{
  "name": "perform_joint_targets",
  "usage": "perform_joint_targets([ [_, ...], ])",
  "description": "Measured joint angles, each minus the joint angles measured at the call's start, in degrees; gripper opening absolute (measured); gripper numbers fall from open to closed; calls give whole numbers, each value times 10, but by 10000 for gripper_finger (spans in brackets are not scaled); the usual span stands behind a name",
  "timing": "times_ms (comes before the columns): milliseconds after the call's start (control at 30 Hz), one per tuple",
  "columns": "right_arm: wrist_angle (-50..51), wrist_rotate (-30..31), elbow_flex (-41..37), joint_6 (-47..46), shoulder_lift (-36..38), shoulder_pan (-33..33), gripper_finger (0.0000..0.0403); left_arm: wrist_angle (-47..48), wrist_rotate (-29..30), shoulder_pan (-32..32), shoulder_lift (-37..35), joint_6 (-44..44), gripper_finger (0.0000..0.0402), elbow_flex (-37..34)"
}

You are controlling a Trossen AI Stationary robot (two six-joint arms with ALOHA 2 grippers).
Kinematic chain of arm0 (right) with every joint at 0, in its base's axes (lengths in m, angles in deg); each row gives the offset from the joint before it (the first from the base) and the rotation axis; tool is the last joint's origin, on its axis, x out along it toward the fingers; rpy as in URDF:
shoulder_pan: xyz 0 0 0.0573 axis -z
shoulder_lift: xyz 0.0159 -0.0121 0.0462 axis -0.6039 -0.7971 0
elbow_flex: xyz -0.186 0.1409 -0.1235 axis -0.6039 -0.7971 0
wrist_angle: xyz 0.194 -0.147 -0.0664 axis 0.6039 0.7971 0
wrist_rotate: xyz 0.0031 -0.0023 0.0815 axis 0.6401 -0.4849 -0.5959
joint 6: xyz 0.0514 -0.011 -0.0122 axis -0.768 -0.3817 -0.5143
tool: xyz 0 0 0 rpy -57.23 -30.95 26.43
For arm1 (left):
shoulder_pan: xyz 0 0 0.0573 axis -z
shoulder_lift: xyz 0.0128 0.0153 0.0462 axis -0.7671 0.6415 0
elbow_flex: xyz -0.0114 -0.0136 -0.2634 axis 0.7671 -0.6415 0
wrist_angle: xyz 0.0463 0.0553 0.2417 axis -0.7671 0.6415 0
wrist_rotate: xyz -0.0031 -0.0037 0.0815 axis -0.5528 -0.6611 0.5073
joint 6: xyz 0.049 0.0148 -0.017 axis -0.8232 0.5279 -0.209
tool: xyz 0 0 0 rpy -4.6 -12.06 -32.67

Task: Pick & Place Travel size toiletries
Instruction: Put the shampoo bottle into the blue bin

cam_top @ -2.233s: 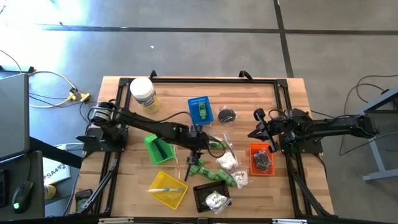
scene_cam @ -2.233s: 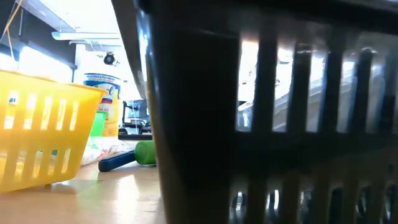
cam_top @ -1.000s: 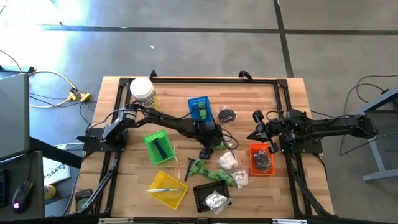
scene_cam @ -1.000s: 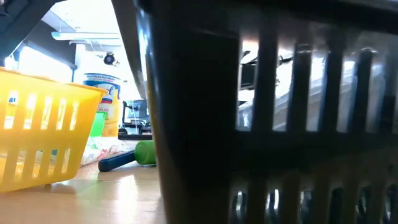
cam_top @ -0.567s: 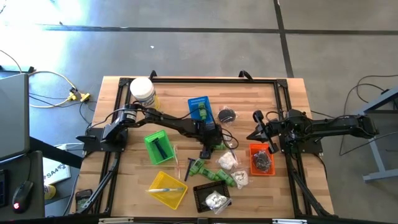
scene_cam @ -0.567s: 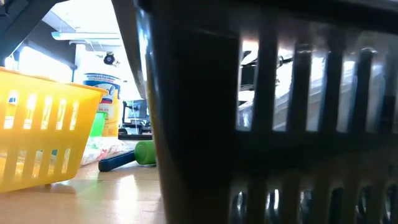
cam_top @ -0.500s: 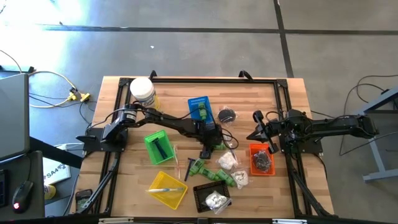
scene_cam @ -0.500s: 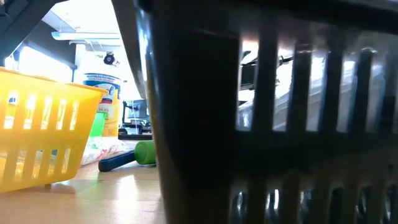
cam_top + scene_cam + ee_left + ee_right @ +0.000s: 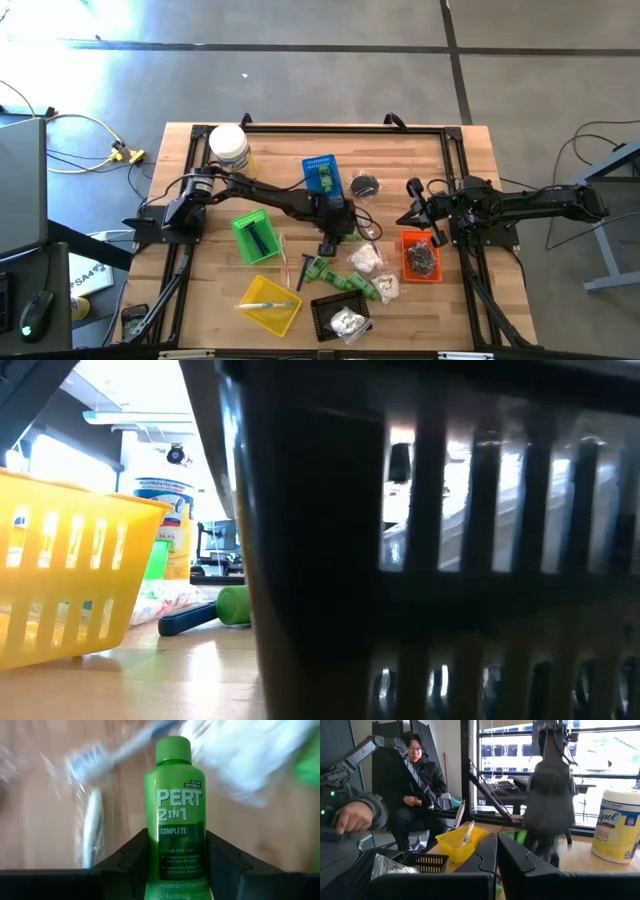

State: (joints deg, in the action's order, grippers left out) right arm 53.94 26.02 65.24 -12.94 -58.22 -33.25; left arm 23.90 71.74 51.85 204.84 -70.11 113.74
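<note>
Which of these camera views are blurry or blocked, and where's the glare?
Left wrist view: the green bottle is sharp between the left pincer's fingers, the table behind smeared. Low view: the black basket fills most of the frame, dark against bright windows. Right wrist view: the other arm is blurred. High view: glare on the floor at upper left.
</note>
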Motion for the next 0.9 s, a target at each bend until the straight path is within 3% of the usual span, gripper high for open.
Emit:
perform_joint_targets([
  [200, 8, 0, 0, 0, 0, 0, 5, 53, 21, 16, -59, -3, 145, 0],
  [433, 9, 0, 0, 0, 0, 0, 5, 96, 179, 26, -171, 24, 142, 1],
  [667, 9, 0, 0, -2, 0, 0, 5, 107, 218, -34, -253, 47, 140, 2],
  [900, 9, 0, 0, -2, 0, 0, 5, 177, 227, -123, -249, -87, 136, 1],
])
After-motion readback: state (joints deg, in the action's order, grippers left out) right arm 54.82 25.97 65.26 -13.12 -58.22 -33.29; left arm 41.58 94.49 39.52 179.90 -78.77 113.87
